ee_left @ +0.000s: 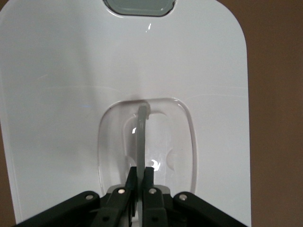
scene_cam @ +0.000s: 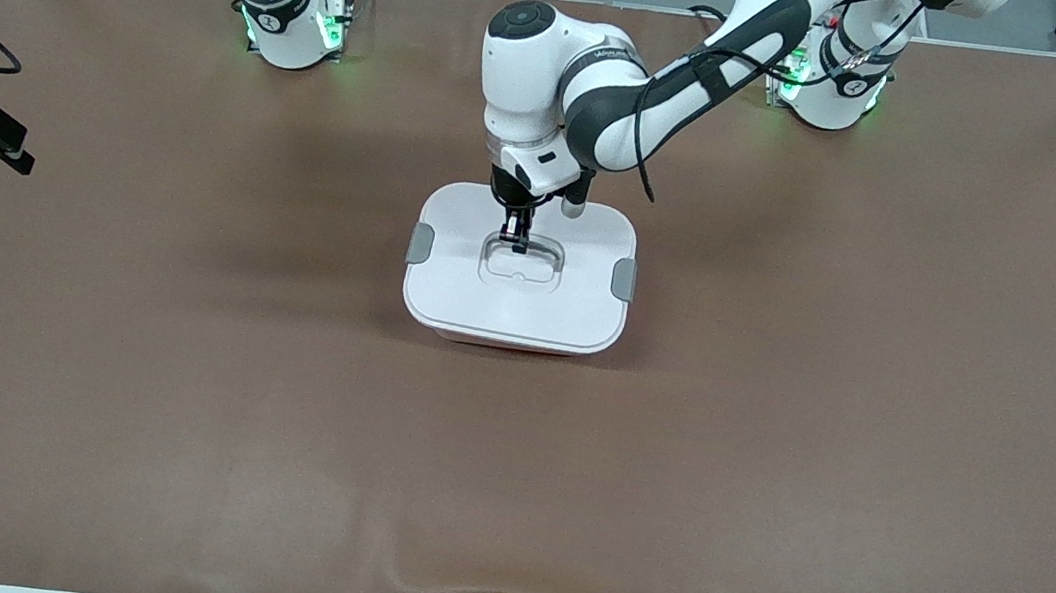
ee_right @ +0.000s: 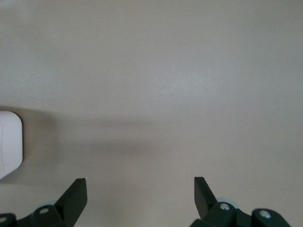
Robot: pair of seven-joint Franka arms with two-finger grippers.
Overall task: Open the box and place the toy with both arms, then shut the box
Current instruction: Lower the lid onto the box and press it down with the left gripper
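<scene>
Rounded rectangular pale pink plastic box with white lid on, sitting mid-bench on brown bench, roughly between the two arm bases and nearer the front camera than both. Grey side clips at each short end of lid, lying flat against it. Clear recessed handle in lid centre, its thin grip bar tipped up on edge.

Left arm reaching from its base down over lid centre. Left pincer lowered into the handle recess, pinched narrow on the raised handle bar; black fingertips pressed to either side of the bar in left wrist view.

Right arm waiting at its own end of bench. Right pincer spread wide, holding nothing, hanging over bare bench; white corner of box just visible at edge of right wrist view.
</scene>
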